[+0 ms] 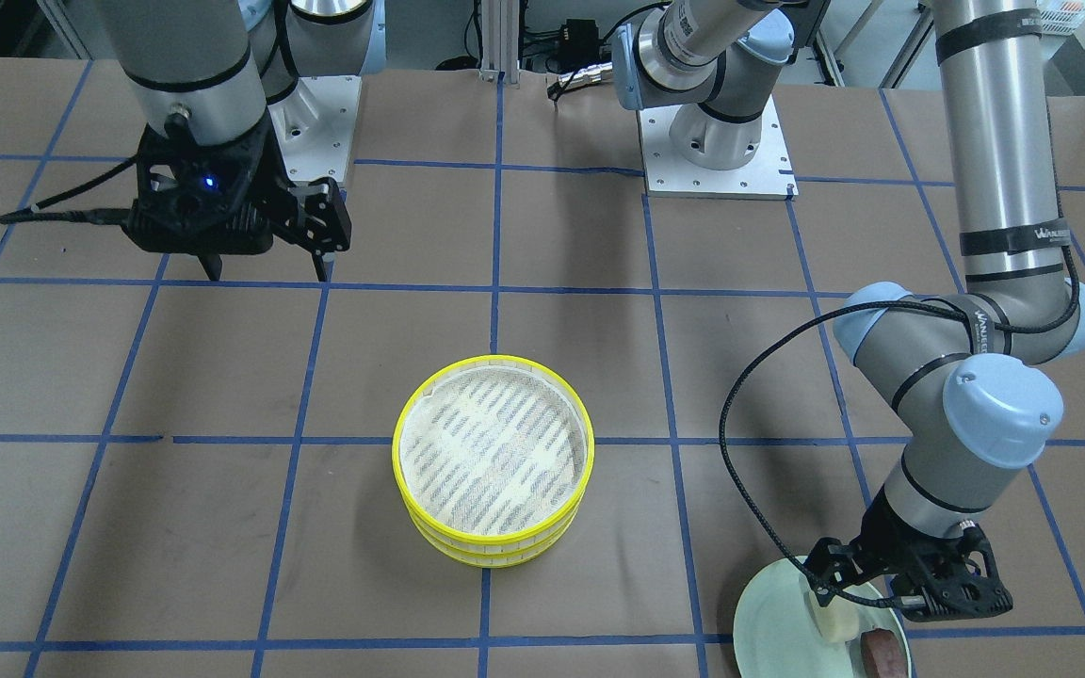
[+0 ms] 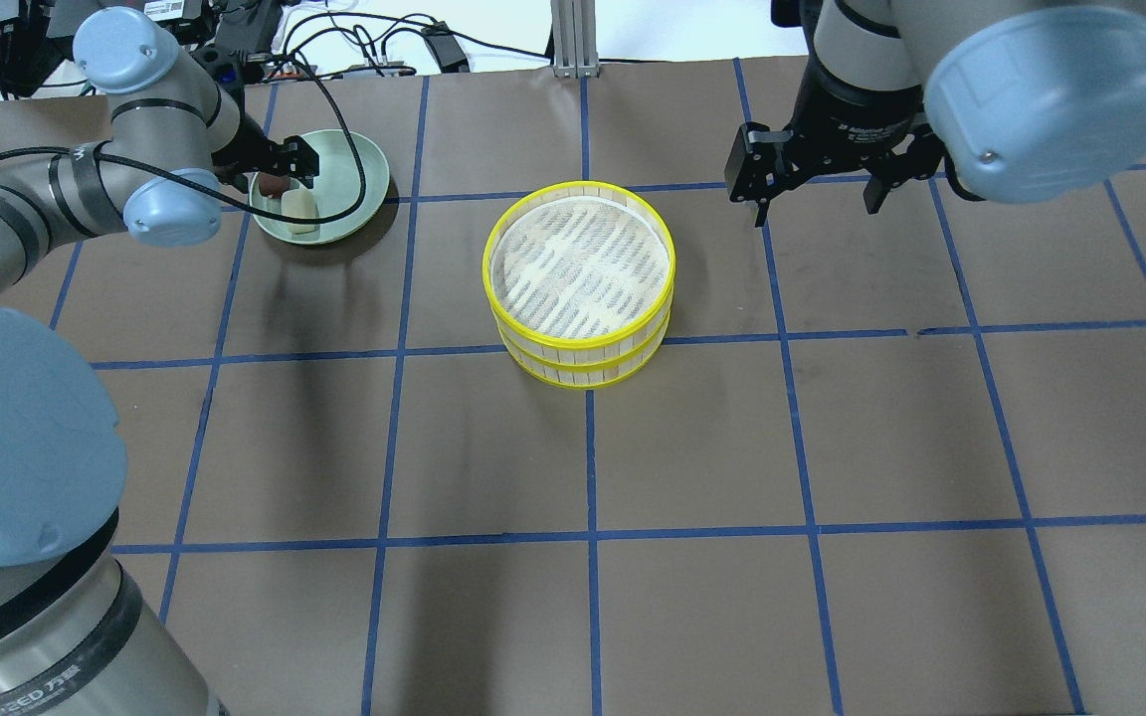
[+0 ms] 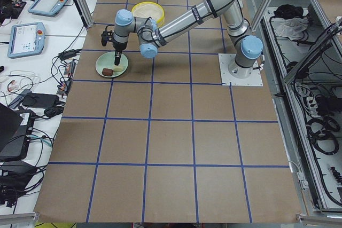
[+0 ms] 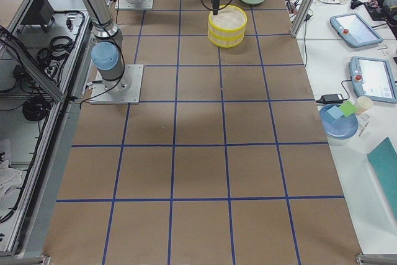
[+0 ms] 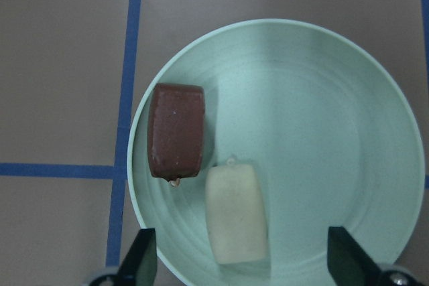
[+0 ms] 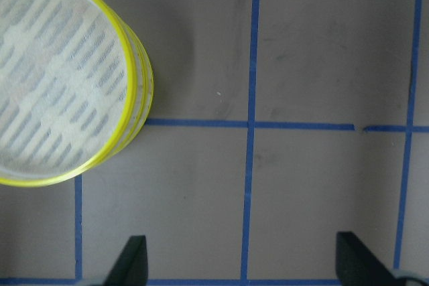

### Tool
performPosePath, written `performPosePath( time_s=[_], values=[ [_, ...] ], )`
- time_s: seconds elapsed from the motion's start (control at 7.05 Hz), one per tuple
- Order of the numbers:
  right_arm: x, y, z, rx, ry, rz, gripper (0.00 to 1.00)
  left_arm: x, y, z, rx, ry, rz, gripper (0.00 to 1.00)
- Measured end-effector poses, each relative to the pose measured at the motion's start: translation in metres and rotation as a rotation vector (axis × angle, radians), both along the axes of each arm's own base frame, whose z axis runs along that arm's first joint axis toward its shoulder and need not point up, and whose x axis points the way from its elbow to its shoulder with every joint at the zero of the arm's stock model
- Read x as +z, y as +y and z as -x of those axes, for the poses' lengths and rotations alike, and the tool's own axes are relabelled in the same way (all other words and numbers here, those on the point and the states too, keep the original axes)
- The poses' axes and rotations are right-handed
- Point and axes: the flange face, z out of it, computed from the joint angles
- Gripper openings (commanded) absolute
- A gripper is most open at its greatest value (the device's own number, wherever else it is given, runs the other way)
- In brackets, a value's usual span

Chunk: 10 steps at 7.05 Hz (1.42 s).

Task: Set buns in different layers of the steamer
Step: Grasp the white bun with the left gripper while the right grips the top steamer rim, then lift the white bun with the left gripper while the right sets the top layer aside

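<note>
The steamer, two stacked yellow-rimmed trays with a whitish mesh liner, stands mid-table and its top tray is bare; it also shows in the front view. The cream bun and the brown bun lie side by side on a pale green plate. My left gripper hangs open above the plate, its fingers either side of the cream bun, holding nothing. My right gripper is open and empty above bare table beside the steamer.
The plate sits at the table's far left from the robot, near the edge. Brown table with blue tape grid lines all around. Arm bases stand at the robot side.
</note>
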Motion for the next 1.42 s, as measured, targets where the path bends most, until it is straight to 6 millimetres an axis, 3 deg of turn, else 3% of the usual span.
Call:
performPosePath(
  time_s=[0.14,0.43,0.57,0.71,0.85,0.99,1.14,1.28,1.42],
  values=[
    [-0.022,-0.020,-0.009,-0.026,-0.006,0.021,1.00,-0.012,-0.007,-0.002,0.001,0.003,-0.006,0.90],
    [-0.078,-0.051,-0.046,-0.058,-0.017,0.053,0.93,-0.036,-0.015,-0.001,-0.004,0.030,-0.020,0.87],
    [-0.108,-0.058,-0.060,-0.058,-0.017,0.040,0.94,-0.046,-0.017,0.000,-0.008,0.045,-0.030,0.66],
    [-0.133,-0.062,-0.066,-0.062,-0.016,0.015,0.94,-0.055,-0.017,0.000,-0.009,0.051,-0.041,0.20],
    [-0.152,-0.065,-0.069,-0.083,-0.027,-0.013,0.91,-0.061,-0.017,0.000,-0.008,0.051,-0.049,0.00],
    [-0.163,-0.067,-0.072,-0.113,-0.046,-0.033,0.89,-0.063,-0.017,0.000,-0.010,0.047,-0.052,0.00],
    [-0.171,-0.069,-0.074,-0.129,-0.053,-0.047,0.75,-0.060,-0.017,-0.001,-0.014,0.044,-0.050,0.00],
    [-0.181,-0.071,-0.074,-0.136,-0.052,-0.061,0.40,-0.052,-0.017,-0.001,-0.017,0.038,-0.039,0.00],
    [-0.185,-0.073,-0.074,-0.140,-0.050,-0.068,0.22,-0.042,-0.016,-0.002,-0.015,0.023,-0.028,0.00]
  ],
)
